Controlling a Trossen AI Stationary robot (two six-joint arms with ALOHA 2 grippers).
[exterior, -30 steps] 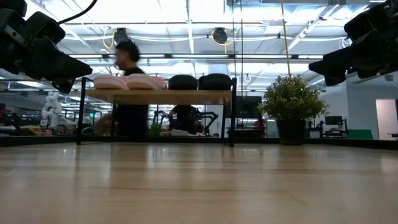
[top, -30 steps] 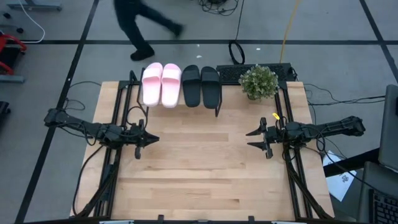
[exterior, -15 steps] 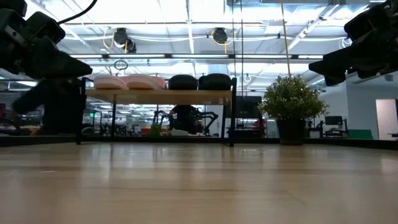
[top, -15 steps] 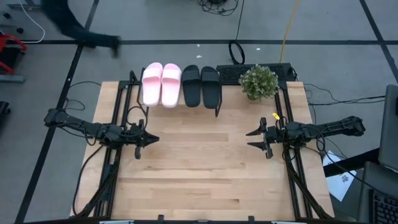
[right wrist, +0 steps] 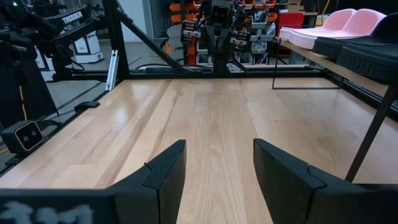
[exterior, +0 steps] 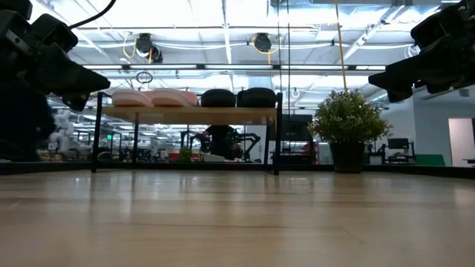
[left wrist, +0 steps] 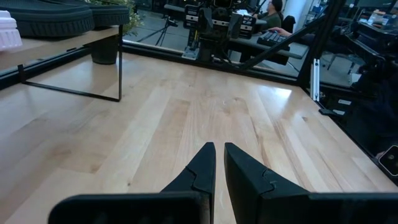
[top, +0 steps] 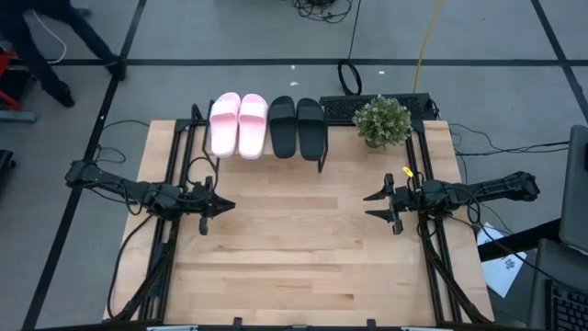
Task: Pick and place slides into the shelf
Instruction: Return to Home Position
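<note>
slides (top: 253,124): two pink, two black, side by side atop shelf (exterior: 185,115) at table's far edge | left gripper (top: 230,205): fingers together, empty, mid-left | right gripper (top: 367,206): fingers apart, empty, mid-right | risk: low; slides lie loose, so a jolt to the shelf legs could shed one

Two pink slides (top: 226,124), two black slides (top: 310,127)

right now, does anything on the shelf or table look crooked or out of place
Nothing stands out. The pink slides and black slides sit side by side on the shelf, all parallel. The potted plant stands upright beside it. Left gripper and right gripper hover apart, holding nothing.
</note>
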